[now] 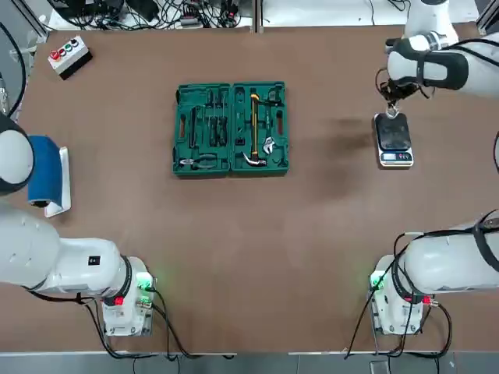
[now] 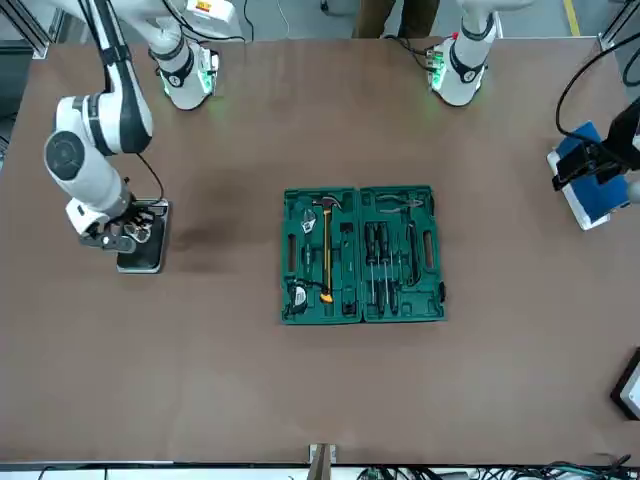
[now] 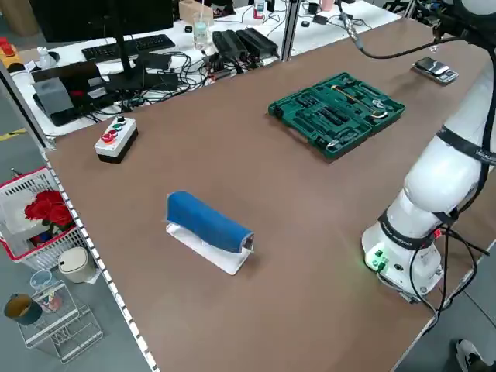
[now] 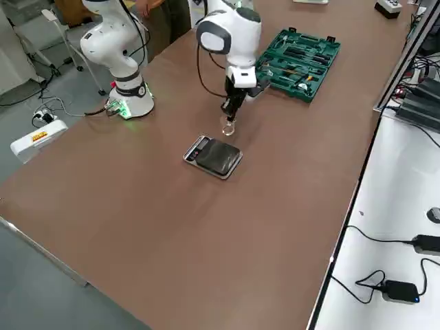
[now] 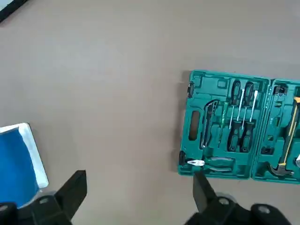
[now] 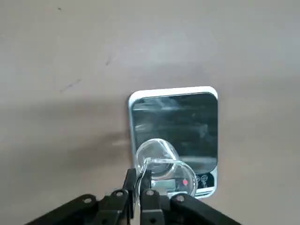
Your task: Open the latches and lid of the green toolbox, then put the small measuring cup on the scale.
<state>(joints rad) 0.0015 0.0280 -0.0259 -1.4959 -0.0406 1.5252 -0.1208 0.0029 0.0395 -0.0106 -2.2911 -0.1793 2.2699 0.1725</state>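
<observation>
Dark green rectangular plastic toolbox [image 1: 230,128] is lying fully open and flat at mid-table, both halves face up, tools sitting in their moulded recesses: a yellow-handled hammer [image 1: 254,125] in one half, screwdrivers and pliers in the other.

Right gripper [image 6: 140,183] is hanging above the small black rectangular digital scale [image 1: 394,139] on the robot's right side of the table. Its fingers are pressed together on the rim of the tiny transparent colourless measuring cup [image 6: 159,161], pinching the wall. In the right side view the cup [image 4: 227,126] is hanging clear of the table, just above the scale, not resting on the glossy platform.

Left gripper [image 5: 138,190] is sitting raised at the robot's left, fingers spread wide, holding nothing, next to a blue roll on a white base [image 1: 48,175].

Grey box with coloured buttons [image 1: 69,54] is sitting at the far left corner.
</observation>
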